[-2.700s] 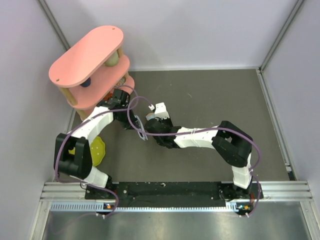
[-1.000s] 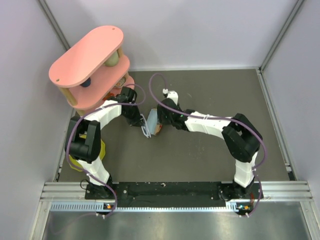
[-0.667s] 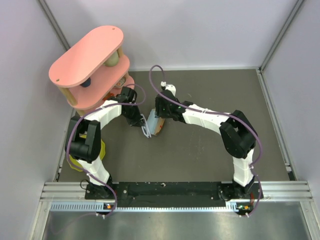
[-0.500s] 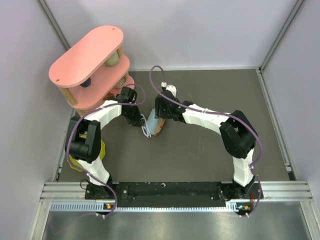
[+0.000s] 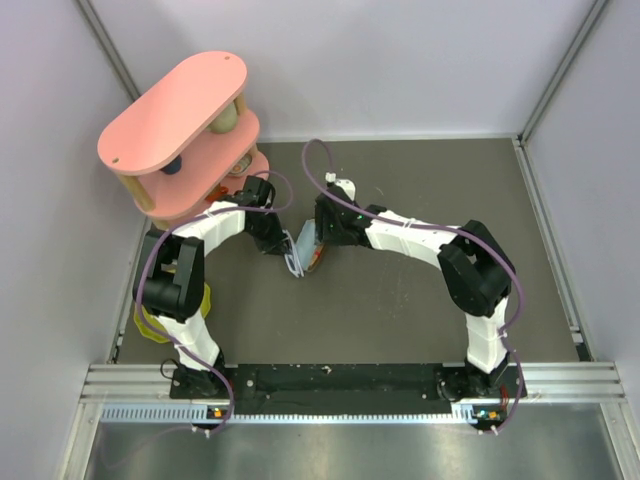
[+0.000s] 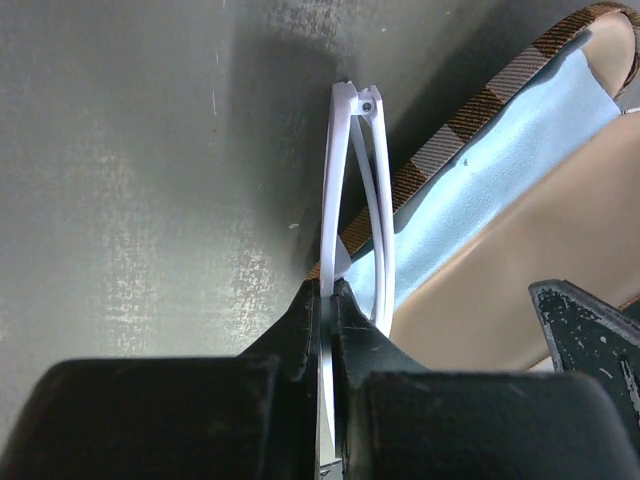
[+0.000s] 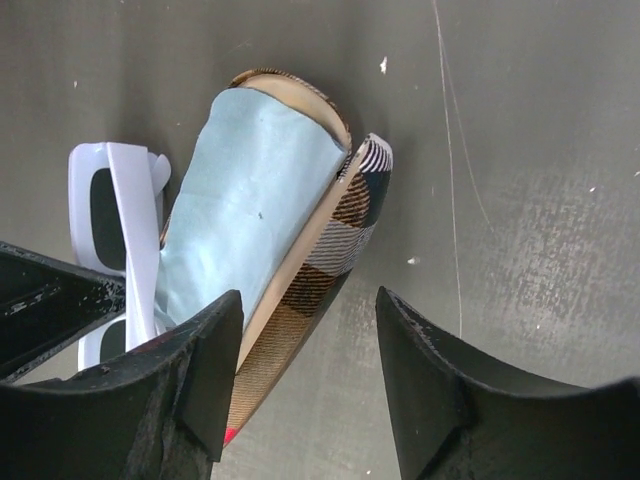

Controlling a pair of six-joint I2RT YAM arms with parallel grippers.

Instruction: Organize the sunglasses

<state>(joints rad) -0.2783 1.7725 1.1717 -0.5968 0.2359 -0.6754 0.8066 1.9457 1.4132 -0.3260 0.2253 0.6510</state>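
The white sunglasses [image 6: 352, 170] are folded and stand on edge against the left side of the open brown plaid case [image 6: 470, 125]. They also show in the top view [image 5: 294, 264] and in the right wrist view [image 7: 118, 225]. My left gripper [image 6: 328, 292] is shut on the sunglasses frame, in the top view [image 5: 279, 244] just left of the case [image 5: 315, 256]. A light blue cloth [image 7: 245, 205] lies inside the case [image 7: 320, 270]. My right gripper [image 7: 308, 345] is open above the case's far end, with the plaid lid edge between its fingers, in the top view [image 5: 322, 237].
A pink two-tier shelf [image 5: 180, 110] with small objects on it stands at the back left, close behind my left arm. A yellow object [image 5: 146, 318] lies by the left wall. Grey walls enclose the dark table [image 5: 430, 190] on three sides.
My right arm has pulled back from beside the left gripper to the case's right side and then shifted slightly. My left gripper stays shut on the sunglasses beside the case.
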